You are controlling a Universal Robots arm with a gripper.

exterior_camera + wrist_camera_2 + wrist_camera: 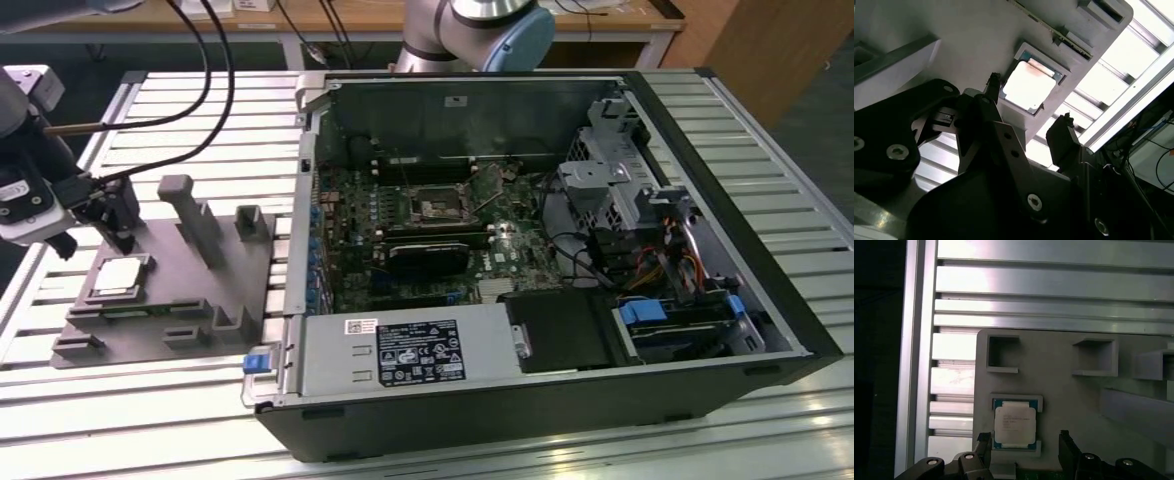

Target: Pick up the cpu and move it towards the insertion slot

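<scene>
I see my arm (474, 30) as a smooth silver-grey tube with a pale blue cap on its joint. Thin black cables (232, 85) loop down to the wrist, where a white block (24, 205) sits beneath a dark grey housing. In both wrist views the gripper (1030, 97) (1024, 439) is built of matte black linkage plates ending in two narrow black fingers (1066, 137) with squared tips, and round silver screws (1034, 201) sit at the pivots.
</scene>
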